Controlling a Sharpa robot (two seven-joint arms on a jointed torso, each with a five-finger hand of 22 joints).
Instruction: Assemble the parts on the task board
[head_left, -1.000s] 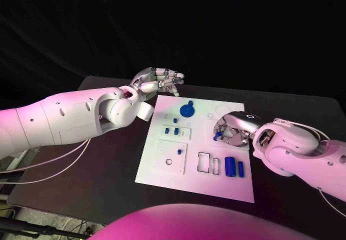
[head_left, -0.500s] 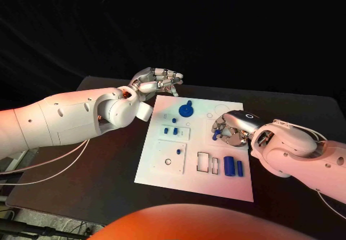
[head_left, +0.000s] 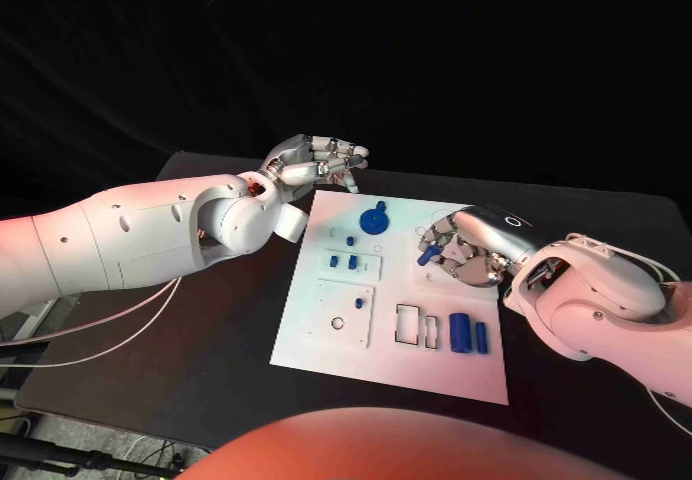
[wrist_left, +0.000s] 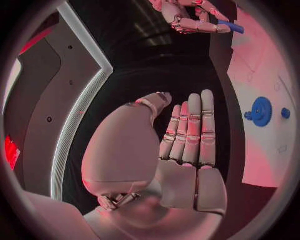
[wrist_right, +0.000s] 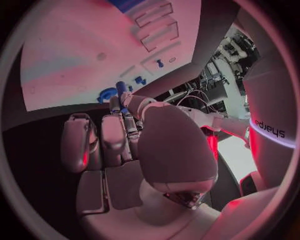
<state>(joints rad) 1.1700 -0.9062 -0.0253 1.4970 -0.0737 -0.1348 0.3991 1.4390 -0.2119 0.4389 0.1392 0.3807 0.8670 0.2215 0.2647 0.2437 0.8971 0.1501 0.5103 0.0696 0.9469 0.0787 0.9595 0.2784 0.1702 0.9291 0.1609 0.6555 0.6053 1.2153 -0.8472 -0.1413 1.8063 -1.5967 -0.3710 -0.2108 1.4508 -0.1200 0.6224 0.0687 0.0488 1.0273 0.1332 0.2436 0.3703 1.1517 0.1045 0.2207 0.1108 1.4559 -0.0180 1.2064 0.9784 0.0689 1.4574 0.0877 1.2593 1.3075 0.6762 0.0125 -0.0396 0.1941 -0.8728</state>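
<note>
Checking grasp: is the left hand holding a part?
No. The left hand has its fingers straight and together with nothing in them.

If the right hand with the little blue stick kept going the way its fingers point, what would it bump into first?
Probably the blue gear on the board. The right hand pinches a blue peg and its fingers aim roughly that way, though height above the board is unclear.

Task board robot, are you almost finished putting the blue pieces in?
Not yet, I think. On the task board, the blue gear and small pegs look already placed. The right hand holds one blue peg above the board. Two blue cylinders lie loose beside empty rectangular slots, so those seem left. The left hand waits off the board, holding nothing.
</note>
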